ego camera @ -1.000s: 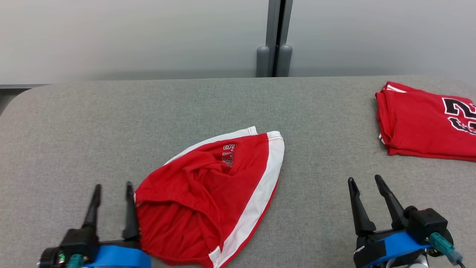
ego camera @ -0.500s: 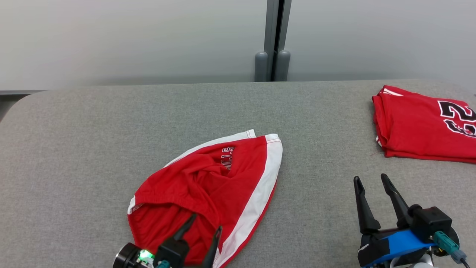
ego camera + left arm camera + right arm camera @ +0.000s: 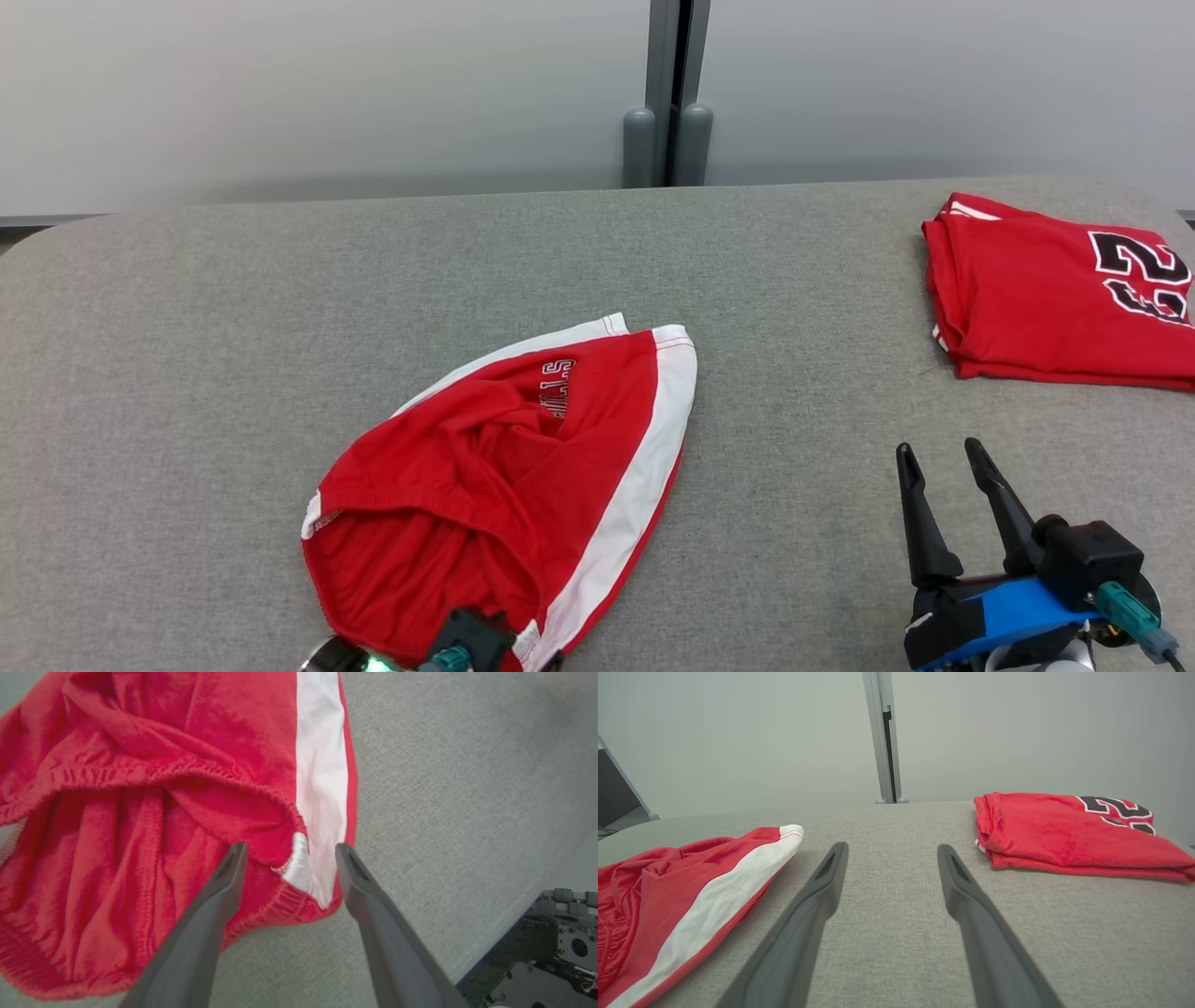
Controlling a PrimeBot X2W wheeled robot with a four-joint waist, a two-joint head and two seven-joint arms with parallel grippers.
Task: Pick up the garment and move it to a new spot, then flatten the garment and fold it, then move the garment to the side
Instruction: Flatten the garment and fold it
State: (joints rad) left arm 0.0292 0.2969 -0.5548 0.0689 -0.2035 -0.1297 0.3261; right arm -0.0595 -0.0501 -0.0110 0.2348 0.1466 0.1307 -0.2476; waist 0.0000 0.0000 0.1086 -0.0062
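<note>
The garment is a pair of red shorts with a white side stripe, lying crumpled at the front middle of the grey table. My left gripper is open, and its two fingers straddle the waistband corner where the white stripe ends, just above the cloth. In the head view its wrist housing pokes up at the bottom edge over the shorts' near hem. My right gripper is open with nothing between its fingers, low over bare table to the right of the shorts.
A folded red jersey with black numbers lies at the table's back right, also in the right wrist view. The table's near edge runs just right of my left gripper. A grey wall and post stand behind.
My left gripper has swung from beside the shorts' left edge to over their near waistband corner. The head camera has shifted a little. The right gripper has hardly moved.
</note>
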